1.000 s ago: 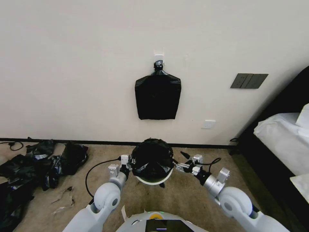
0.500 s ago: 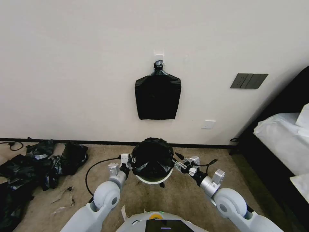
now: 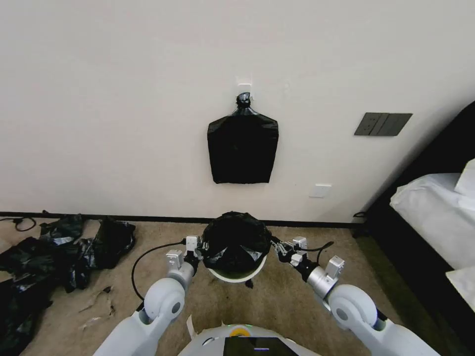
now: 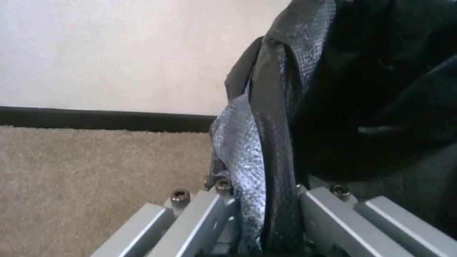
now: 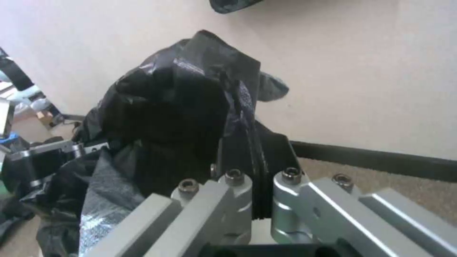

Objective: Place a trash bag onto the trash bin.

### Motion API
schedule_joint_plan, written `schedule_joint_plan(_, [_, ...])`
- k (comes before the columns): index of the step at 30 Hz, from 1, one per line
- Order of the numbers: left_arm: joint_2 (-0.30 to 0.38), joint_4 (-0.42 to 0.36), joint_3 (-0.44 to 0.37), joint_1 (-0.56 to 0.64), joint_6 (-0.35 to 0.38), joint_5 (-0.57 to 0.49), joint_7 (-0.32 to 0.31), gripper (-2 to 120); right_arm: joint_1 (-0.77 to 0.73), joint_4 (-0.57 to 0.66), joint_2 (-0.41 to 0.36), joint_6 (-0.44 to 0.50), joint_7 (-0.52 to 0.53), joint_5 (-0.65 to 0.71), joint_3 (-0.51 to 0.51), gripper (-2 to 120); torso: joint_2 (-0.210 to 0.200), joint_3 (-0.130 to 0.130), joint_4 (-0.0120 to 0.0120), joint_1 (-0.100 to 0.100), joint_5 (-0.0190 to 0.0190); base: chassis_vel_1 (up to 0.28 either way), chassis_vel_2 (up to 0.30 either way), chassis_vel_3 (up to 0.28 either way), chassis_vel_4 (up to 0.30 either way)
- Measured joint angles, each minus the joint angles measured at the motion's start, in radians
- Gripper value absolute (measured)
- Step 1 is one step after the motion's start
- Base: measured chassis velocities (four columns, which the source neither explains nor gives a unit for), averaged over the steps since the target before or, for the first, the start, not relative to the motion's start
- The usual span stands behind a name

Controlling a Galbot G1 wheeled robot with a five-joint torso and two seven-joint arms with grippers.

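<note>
Head high; wrists near trash bag

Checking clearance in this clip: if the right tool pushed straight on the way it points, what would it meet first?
Probably the trash bag itself: the right tool is already shut on its edge and points past the trash bin's right edge toward the wall. Depth beyond the film is unclear.

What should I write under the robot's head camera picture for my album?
Both claws, left and right, hold a black trash bag over a white bin.
</note>
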Motion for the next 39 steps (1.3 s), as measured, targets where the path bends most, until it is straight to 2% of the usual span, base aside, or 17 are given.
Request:
schedule_joint_plan(4, [-0.003,0.001,-0.004,-0.004,-0.007,-0.02,0.0,1,-0.001,-0.009,0.0,-0.006,0.015,0.024,0.004,0,0.0,0.0,0.0,0.0,0.0,0.0,0.0,0.0,0.0])
schedule_joint_plan(13, [-0.005,0.012,-0.011,-0.005,-0.1,-0.056,0.046,1,0.0,-0.059,0.004,-0.035,0.012,0.149,0.03,0,0.0,0.0,0.0,0.0,0.0,0.0,0.0,0.0,0.0])
schedule_joint_plan(19, [-0.025,0.011,-0.012,-0.019,-0.113,-0.096,0.016,1,-0.024,-0.074,0.024,-0.037,-0.036,0.101,0.009,0,0.0,0.0,-0.0001,0.0,0.0,0.0,0.0,0.0,0.0])
schedule_joint_plan(29, [-0.032,0.01,-0.01,-0.02,-0.106,-0.107,-0.012,1,-0.041,-0.065,0.053,-0.021,-0.052,0.045,-0.015,0,0.0,0.0,0.0,0.0,-0.0001,0.0,0.0,0.0,0.0])
schedule_joint_plan(33, [-0.031,0.01,-0.009,-0.02,-0.082,-0.11,-0.029,1,-0.046,-0.061,0.068,0.0,-0.045,0.021,-0.016,15,0.0,0.0,0.0001,0.0,-0.0001,0.0,0.0,0.0,0.0])
schedule_joint_plan(34, [-0.031,0.01,-0.009,-0.02,-0.082,-0.11,-0.029,1,-0.046,-0.061,0.068,0.0,-0.045,0.021,-0.016,15,0.0,0.0,0.0001,0.0,-0.0001,0.0,0.0,0.0,0.0])
schedule_joint_plan(38, [-0.027,0.013,-0.021,-0.02,-0.063,-0.124,-0.051,1,-0.069,-0.053,0.074,0.021,-0.031,0.015,0.002,34,0.0,0.0,0.0,0.0,-0.0002,0.0,0.0,0.0,0.0])
schedule_joint_plan(39, [-0.027,0.013,-0.021,-0.02,-0.063,-0.124,-0.051,1,-0.069,-0.053,0.074,0.021,-0.031,0.015,0.002,34,0.0,0.0,0.0,0.0,-0.0002,0.0,0.0,0.0,0.0])
